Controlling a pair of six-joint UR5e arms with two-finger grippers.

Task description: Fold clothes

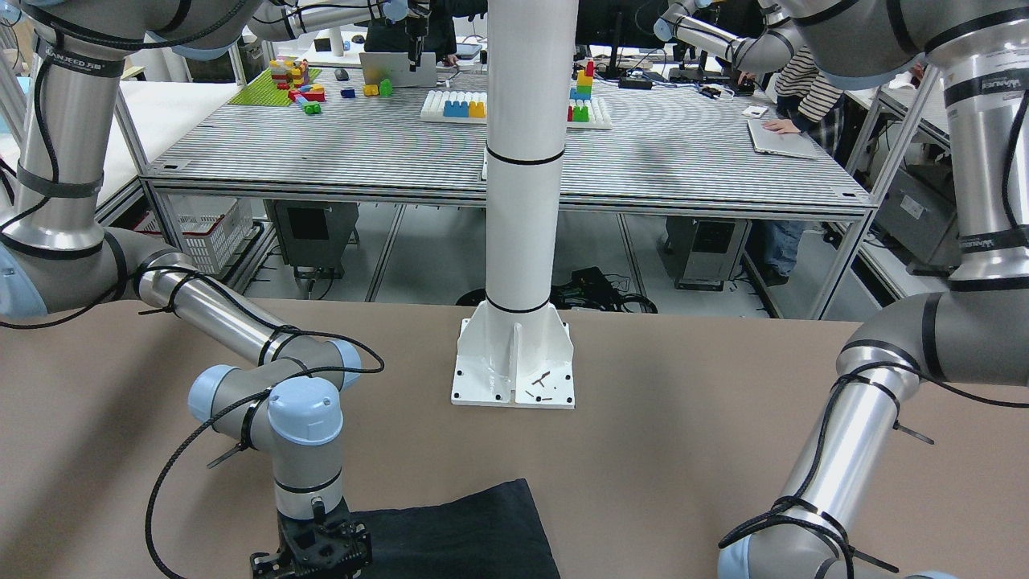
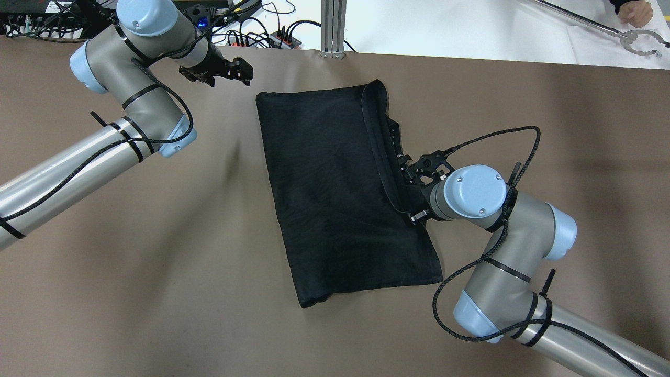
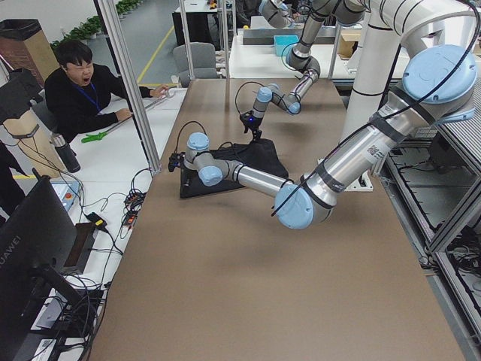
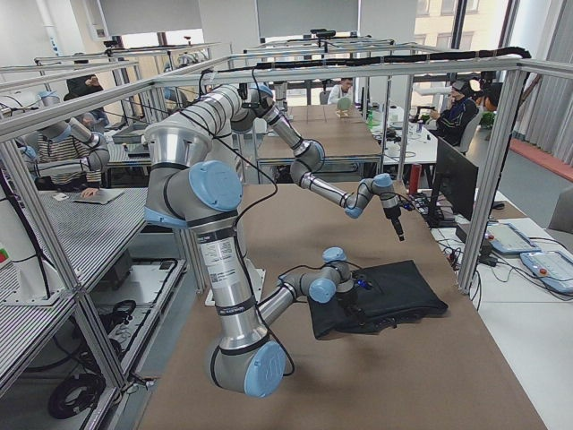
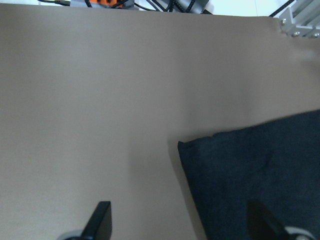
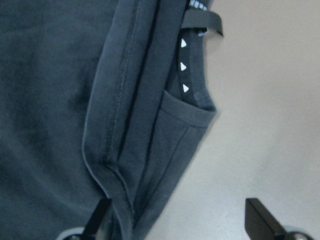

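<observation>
The black cloth lies flat on the brown table, folded into a tall rectangle. A doubled hem runs down its right side and a neckline band with white triangles pokes out there. My right gripper is open and low over that right edge. In the right wrist view the hem lies between its fingers. My left gripper is open and empty, just beyond the cloth's far left corner. The cloth also shows in the front view.
The white pillar's base plate stands on the table behind the cloth. Cables and a power strip and an aluminium post line the far edge. An operator sits beside the table.
</observation>
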